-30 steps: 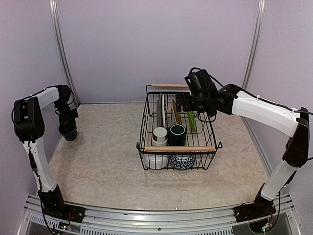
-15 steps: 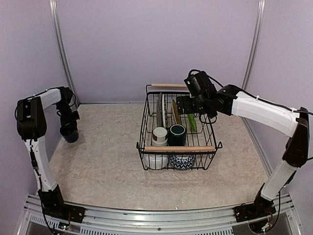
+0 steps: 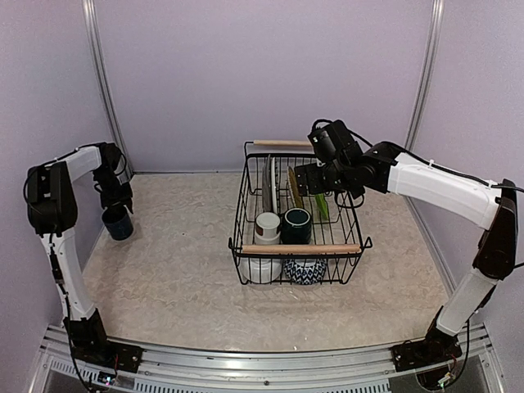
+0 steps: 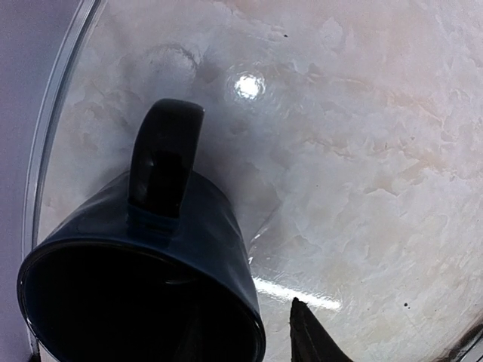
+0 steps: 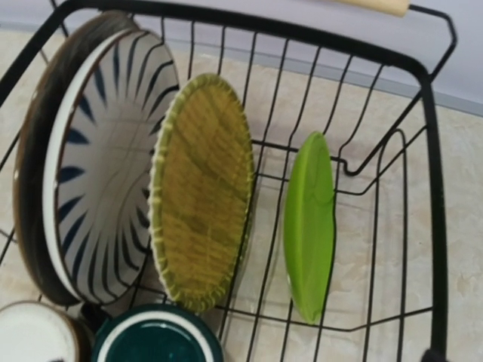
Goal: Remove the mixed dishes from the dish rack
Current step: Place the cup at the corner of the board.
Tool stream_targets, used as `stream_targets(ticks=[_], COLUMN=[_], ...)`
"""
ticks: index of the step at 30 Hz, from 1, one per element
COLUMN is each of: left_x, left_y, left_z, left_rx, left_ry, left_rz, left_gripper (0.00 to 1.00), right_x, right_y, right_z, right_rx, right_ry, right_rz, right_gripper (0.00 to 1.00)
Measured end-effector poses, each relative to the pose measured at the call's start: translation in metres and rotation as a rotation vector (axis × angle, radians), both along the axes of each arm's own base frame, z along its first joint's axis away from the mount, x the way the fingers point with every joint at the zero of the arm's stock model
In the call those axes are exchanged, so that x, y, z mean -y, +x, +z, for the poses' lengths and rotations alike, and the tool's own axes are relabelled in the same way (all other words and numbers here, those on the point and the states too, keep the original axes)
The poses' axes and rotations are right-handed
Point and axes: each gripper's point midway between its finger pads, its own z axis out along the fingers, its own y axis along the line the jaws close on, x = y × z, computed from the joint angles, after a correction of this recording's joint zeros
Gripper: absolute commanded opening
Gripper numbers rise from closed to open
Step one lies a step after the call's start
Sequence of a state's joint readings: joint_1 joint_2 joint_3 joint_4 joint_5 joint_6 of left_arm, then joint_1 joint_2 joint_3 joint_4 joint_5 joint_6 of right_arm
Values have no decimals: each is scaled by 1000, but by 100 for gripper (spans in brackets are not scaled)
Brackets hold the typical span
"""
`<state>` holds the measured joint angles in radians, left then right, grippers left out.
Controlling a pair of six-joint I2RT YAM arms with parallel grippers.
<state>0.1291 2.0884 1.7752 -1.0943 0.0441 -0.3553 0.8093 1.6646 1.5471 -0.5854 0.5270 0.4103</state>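
Note:
The dish rack (image 3: 301, 248) stands mid-table. Upright in it are a black-and-white striped plate (image 5: 98, 151), a brown-rimmed dish (image 5: 26, 173) behind it, an olive-yellow plate (image 5: 200, 188) and a lime-green plate (image 5: 309, 226). In front stand a dark green mug (image 3: 295, 221) and a white-brown cup (image 3: 267, 225), with a white bowl (image 3: 260, 268) and a patterned bowl (image 3: 304, 270) below. My right gripper (image 3: 301, 178) hovers open above the plates. The navy mug (image 3: 118, 223) stands on the table at far left. My left gripper (image 3: 116, 205) is open just above it, one fingertip (image 4: 309, 339) beside its rim.
The left wall and its metal rail (image 3: 102, 98) run close to the navy mug. The rack has a far wooden handle (image 3: 282, 144) and tall wire walls (image 5: 434, 151). Bare tabletop (image 3: 172, 254) lies between the mug and the rack.
My left gripper has let go of the navy mug, which now stands free on the table. My right gripper has shifted slightly over the plates.

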Motion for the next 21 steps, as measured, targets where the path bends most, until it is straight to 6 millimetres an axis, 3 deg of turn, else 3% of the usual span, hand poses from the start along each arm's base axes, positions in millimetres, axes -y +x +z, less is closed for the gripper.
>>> stream_targets(ticks=[4,9,14,18,21], left_x=[5,27,71,115,135], left_y=[1,-4,-12,-19,-26], left_z=[15,60,113,144,159], left_rx=[37,158,327,449,514], left_ry=[9,17,1,-68,-115], left_rz=[-15,-67,-179,-282,-332], left_gripper=[47,60,69,78,88], right_x=[-1,-3,-9,-17,-22], right_y=[-3,-6,-10,-13,-16], right_z=[-4,-8,-25,-52,-71], right_rx=[-16,-37,-94,-167,-220], right_ry=[-20,-28,-43,-66,-82], right_rz=[26,49,81,116,140], right_gripper=[100,99,99,100,100])
